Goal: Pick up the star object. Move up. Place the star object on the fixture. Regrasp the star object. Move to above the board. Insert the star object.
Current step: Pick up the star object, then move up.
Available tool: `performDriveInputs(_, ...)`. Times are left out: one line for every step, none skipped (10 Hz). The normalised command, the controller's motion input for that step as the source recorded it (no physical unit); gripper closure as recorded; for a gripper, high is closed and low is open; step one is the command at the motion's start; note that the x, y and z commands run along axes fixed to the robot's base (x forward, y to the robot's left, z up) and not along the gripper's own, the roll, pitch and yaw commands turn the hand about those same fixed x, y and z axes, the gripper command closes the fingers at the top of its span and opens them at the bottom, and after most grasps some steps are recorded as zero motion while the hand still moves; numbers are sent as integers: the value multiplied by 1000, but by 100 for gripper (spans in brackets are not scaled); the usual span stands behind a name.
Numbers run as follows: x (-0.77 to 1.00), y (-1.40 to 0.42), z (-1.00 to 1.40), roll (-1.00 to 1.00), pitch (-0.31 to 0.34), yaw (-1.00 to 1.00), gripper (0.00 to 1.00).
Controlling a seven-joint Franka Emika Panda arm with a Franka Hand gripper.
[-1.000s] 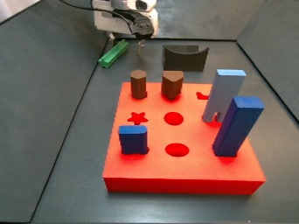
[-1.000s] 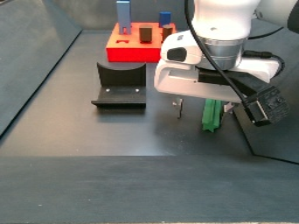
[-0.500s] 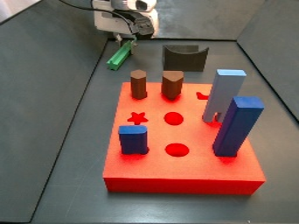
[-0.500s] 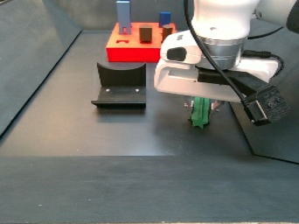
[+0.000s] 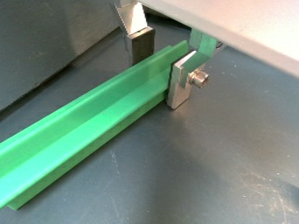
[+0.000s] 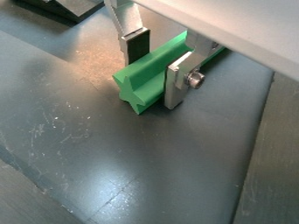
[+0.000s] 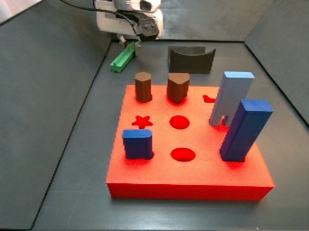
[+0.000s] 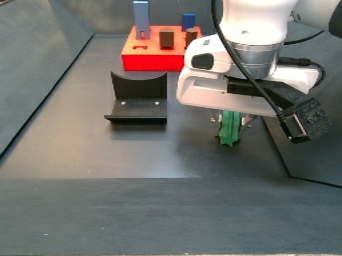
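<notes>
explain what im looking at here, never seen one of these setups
It is a robot arm working over a dark table. Two pictures come from cameras beside the table, two from cameras on the arm's wrist. The arm's hand is low at the floor, its two silver fingers either side of a long green rod lying there. They are already squeezing it. On the table stands a red board with holes, holding blue blocks and brown pegs. Beside the rod stands a dark bracket, the fixture.
</notes>
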Motion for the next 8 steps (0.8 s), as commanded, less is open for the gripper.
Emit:
performDriveInputs(0,0,0,0,0,0,100)
performDriveInputs(0,0,0,0,0,0,100)
performDriveInputs(0,0,833,0,0,0,100)
performDriveInputs(-43,-9,800,-4,24,-2,100)
performDriveInputs(-57,-9,709,7,52,-12,100)
performDriveInputs(-29,4,560,28,92,-23,100)
performDriveInputs(-12,5,442,47,112,-26,100)
performDriveInputs(-13,-1,283,77,121,-18,100)
